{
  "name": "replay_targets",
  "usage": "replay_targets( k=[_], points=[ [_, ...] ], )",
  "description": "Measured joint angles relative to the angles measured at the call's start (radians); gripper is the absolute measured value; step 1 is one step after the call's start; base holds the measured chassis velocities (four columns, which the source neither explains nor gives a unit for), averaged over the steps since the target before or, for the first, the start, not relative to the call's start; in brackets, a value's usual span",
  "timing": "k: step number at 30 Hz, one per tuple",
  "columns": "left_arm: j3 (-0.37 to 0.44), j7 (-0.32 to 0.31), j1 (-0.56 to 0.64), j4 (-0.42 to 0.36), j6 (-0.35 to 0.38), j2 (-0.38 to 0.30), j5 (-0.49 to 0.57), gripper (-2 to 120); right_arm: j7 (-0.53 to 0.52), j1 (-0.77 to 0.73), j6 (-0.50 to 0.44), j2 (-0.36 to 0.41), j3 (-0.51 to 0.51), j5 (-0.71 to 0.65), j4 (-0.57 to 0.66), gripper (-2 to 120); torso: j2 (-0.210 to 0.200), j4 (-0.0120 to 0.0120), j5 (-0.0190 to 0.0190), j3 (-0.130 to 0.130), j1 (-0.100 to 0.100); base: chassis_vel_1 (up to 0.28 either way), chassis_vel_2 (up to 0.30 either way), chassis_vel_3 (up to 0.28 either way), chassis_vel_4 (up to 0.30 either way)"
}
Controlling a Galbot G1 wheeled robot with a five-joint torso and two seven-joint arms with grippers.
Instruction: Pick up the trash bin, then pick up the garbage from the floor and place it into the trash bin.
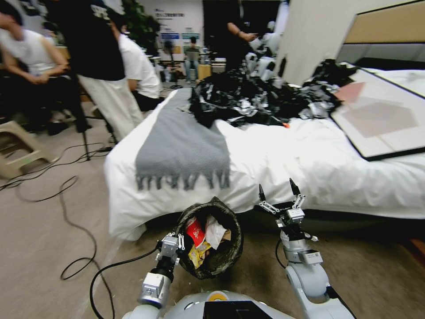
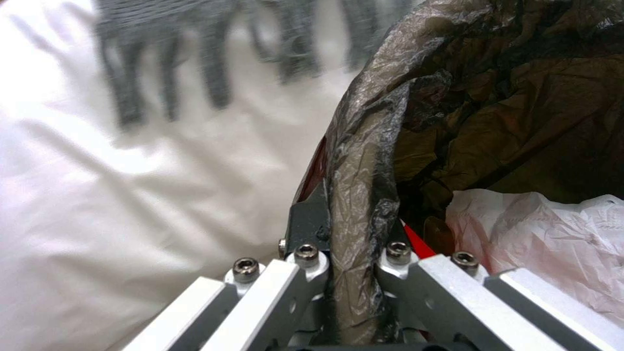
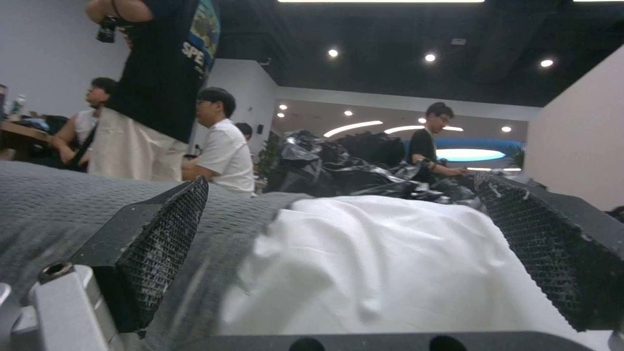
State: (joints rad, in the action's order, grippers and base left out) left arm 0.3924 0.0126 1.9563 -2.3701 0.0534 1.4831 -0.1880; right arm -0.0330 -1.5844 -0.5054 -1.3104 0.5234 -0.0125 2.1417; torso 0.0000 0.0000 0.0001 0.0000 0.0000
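Trash bin (image 1: 219, 261), black bag liner over the rim, held off the carpet in front of the robot's torso, mouth tipped toward the head camera. It hangs just before the foot of the bed (image 1: 310, 177).

Inside the bin: a red-and-white wrapper (image 1: 195, 231), a yellow wrapper (image 1: 198, 254) below it, and white tissue (image 1: 214, 231) beside them toward the right. In the left wrist view the tissue (image 2: 553, 239) lies against the crinkled brown-black liner wall.

Left gripper (image 1: 178, 241) is at the bin's left rim. Left wrist view: its fingers are clamped on the liner-covered rim (image 2: 358, 204), one finger outside the wall, the other inside, the rim pinched between them.

Right gripper (image 1: 279, 191) is raised to the right of the bin, apart from it, pointing at the edge of the bed. Its fingers (image 1: 261, 193) stand wide apart, nothing between them. Right wrist view: both textured pads (image 3: 163, 239) spread, with white bedding (image 3: 383, 263) and the grey runner (image 3: 65, 204) beyond.

Bed: white cover, grey fringed runner (image 1: 181, 146) laid across it, a heap of black plastic bags (image 1: 248, 99) farther back, a framed picture (image 1: 380, 115) lying flat at the right.

Black cables (image 1: 71, 221) trail over the carpet to the left.
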Motion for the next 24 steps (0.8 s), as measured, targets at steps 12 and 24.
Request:
replay_targets(
  k=[12, 24],
  points=[
    [0.001, 0.002, -0.002, -0.001, 0.003, 0.001, 0.002, 1, 0.003, 0.007, 0.001, 0.000, 0.002, -0.001, -0.004, 100, 0.000, 0.0001, 0.0000, 0.000, 0.000, 0.126, 0.127, 0.126, 0.122],
    [0.001, 0.003, -0.004, -0.001, 0.004, 0.000, 0.003, 1, 0.005, 0.012, 0.004, 0.001, 0.001, -0.001, -0.012, 100, 0.000, 0.0000, -0.0001, 0.000, 0.000, 0.125, 0.120, 0.120, 0.124]
  ],
)
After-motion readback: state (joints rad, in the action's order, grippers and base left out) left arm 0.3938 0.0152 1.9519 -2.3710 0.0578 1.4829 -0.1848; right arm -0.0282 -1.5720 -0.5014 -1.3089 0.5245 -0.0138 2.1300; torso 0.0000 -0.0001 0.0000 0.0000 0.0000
